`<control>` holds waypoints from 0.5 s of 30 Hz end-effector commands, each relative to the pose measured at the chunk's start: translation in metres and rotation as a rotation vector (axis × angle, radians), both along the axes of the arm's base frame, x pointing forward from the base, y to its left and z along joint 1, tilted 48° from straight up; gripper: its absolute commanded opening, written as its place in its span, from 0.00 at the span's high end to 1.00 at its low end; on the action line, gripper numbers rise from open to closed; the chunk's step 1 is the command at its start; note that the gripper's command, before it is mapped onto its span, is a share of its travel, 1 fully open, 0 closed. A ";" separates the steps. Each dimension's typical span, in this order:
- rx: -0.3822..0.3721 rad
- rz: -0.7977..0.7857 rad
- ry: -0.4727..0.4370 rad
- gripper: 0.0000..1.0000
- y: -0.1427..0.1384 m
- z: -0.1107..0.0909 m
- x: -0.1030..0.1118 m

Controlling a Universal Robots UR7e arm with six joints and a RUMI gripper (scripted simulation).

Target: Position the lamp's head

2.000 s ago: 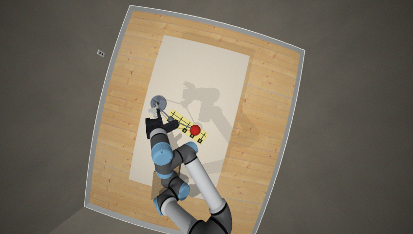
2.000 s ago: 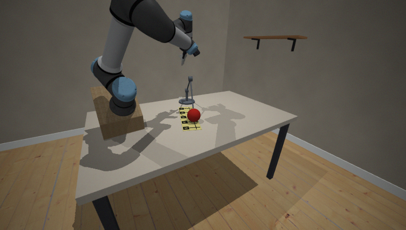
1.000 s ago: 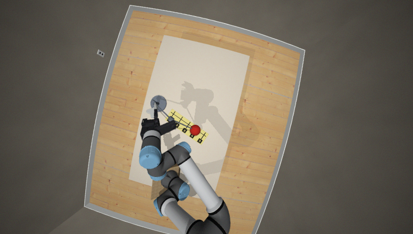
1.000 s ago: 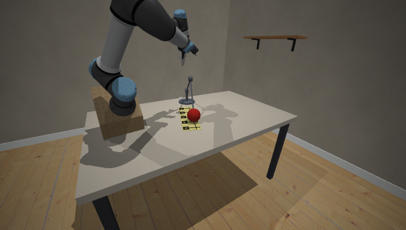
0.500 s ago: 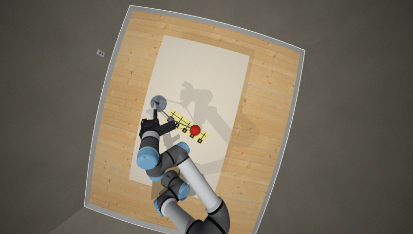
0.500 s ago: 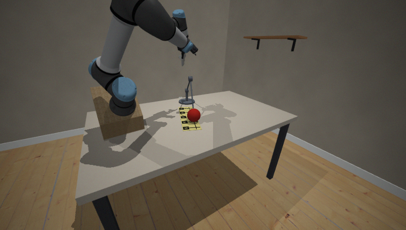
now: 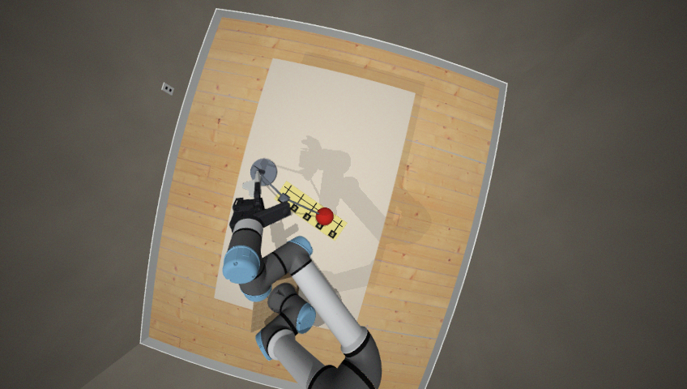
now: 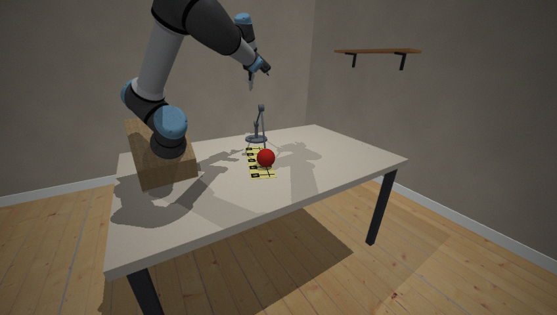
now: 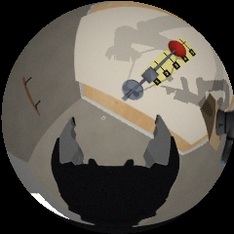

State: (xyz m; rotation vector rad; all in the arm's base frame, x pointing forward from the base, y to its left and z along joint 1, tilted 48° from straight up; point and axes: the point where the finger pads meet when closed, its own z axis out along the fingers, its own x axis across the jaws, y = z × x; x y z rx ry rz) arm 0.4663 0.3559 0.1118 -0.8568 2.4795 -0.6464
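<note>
The lamp has a round grey base [image 7: 263,169] [image 8: 255,138] [image 9: 132,88] and thin grey arms that fold at a raised elbow [image 8: 261,107]. Its red ball head [image 7: 325,216] [image 8: 265,157] [image 9: 176,46] hangs low over the yellow strip [image 7: 300,194] [image 8: 263,174] [image 9: 162,62] of numbered marks, at about the third mark from the base. My gripper [image 7: 259,185] [image 8: 249,83] [image 9: 114,116] is open and empty. It is high above the bench, near the lamp's base and well above the elbow, touching nothing.
The strip and lamp stand on a pale table [image 7: 337,120] [image 8: 332,163] [image 9: 97,39]. My arm is mounted on a wooden block [image 8: 163,163] at the table's left end. A wall shelf [image 8: 377,50] [image 9: 30,95] hangs far off to the right.
</note>
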 end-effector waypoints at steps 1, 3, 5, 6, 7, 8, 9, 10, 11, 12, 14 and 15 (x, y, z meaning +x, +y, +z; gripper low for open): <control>-0.036 -0.230 -0.041 0.00 0.001 0.000 0.000; -0.038 -0.230 -0.043 0.00 0.001 0.000 0.000; -0.039 -0.230 -0.044 0.00 0.000 0.000 0.000; -0.040 -0.230 -0.045 0.00 0.000 -0.001 0.000; -0.040 -0.230 -0.045 0.00 -0.001 -0.002 0.000; -0.040 -0.231 -0.045 0.00 -0.002 -0.002 0.000; -0.041 -0.231 -0.045 0.00 -0.002 -0.003 0.001; -0.041 -0.232 -0.045 0.00 -0.003 -0.004 0.001; -0.042 -0.233 -0.046 0.00 -0.004 -0.005 0.001; -0.042 -0.233 -0.046 0.00 -0.005 -0.005 0.002; -0.043 -0.235 -0.046 0.00 -0.006 -0.007 0.002; -0.044 -0.236 -0.046 0.00 -0.007 -0.008 0.002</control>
